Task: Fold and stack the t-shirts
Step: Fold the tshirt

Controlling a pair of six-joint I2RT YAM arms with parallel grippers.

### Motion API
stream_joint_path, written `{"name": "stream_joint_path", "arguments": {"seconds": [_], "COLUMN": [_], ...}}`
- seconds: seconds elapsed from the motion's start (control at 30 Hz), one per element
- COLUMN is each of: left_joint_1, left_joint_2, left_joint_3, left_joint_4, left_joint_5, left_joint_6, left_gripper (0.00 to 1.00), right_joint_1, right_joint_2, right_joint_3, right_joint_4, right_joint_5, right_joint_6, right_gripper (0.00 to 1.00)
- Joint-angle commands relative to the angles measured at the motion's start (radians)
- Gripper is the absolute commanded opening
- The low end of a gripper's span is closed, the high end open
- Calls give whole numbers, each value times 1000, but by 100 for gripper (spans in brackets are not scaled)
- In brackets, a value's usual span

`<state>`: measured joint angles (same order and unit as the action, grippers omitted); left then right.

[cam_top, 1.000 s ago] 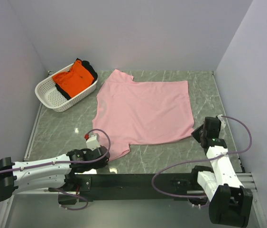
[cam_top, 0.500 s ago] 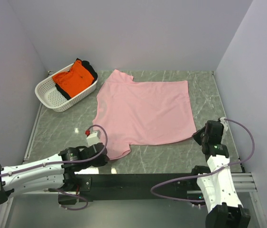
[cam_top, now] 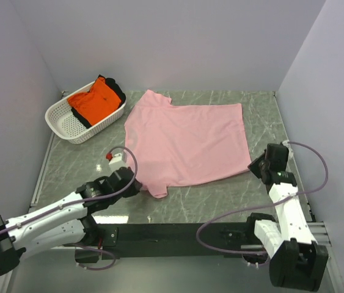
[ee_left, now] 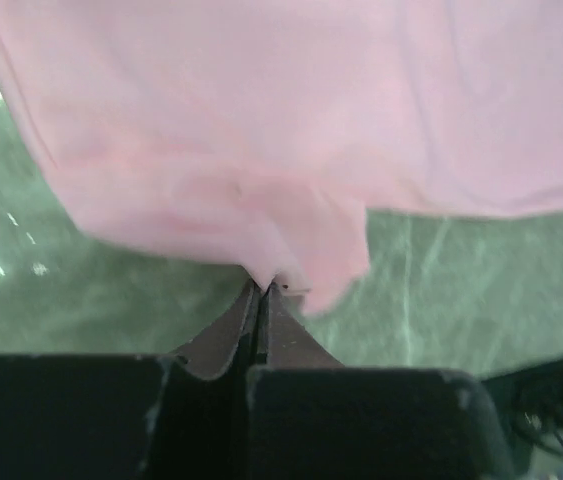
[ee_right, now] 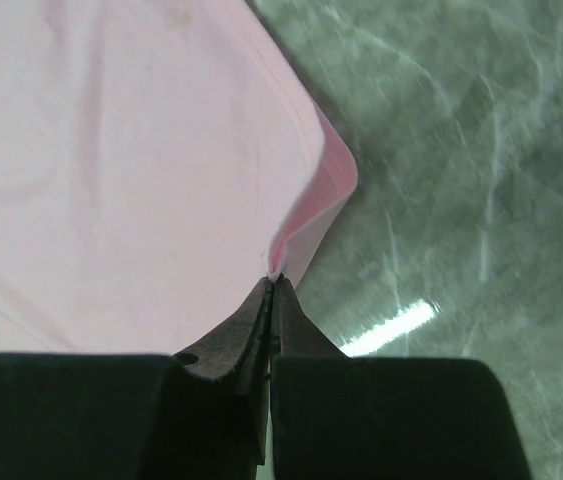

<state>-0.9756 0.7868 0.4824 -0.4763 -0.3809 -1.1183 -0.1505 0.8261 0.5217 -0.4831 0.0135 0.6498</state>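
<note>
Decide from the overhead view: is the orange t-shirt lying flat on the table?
No, the orange t-shirt sits bunched inside the white basket at the far left.

The pink t-shirt (cam_top: 187, 143) lies spread flat; orange t-shirt (cam_top: 95, 101) crumpled in basket (cam_top: 57, 119).

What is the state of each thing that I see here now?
pink t-shirt: spread out, unfolded.
orange t-shirt: crumpled in the basket.
basket: upright, not empty.
left gripper: shut on the pink t-shirt, at the sleeve.
right gripper: shut on the pink t-shirt, at a hem corner.
</note>
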Motion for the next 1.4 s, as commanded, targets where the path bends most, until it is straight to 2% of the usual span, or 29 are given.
{"name": "stream_joint_path", "arguments": {"seconds": [0.0, 0.1, 0.2, 0.33, 0.5, 0.93, 1.37], "left_joint_1": [134, 219, 287, 336, 400, 489, 538], "left_joint_2": [72, 146, 245, 371, 446, 679, 877], "left_joint_3": [64, 106, 156, 206, 254, 439, 611], "left_joint_4": [172, 254, 301, 347, 427, 527, 582], "left_joint_5": [40, 97, 143, 165, 191, 263, 306], "left_joint_6": [184, 285, 360, 439, 515, 707, 795], "left_gripper": [0, 0, 0, 0, 0, 0, 0], "right_joint_1": [-3, -1, -1, 0, 3, 17, 20], "right_joint_2": [85, 162, 305, 447, 568, 703, 800], "right_joint_3": [89, 132, 181, 265, 337, 506, 586], "right_joint_4": [75, 116, 161, 199, 215, 204, 198], "right_joint_5": [5, -14, -81, -138, -153, -84, -38], "right_joint_6": [-44, -64, -93, -118, -121, -113, -108], "right_gripper": [0, 0, 0, 0, 0, 0, 0]}}
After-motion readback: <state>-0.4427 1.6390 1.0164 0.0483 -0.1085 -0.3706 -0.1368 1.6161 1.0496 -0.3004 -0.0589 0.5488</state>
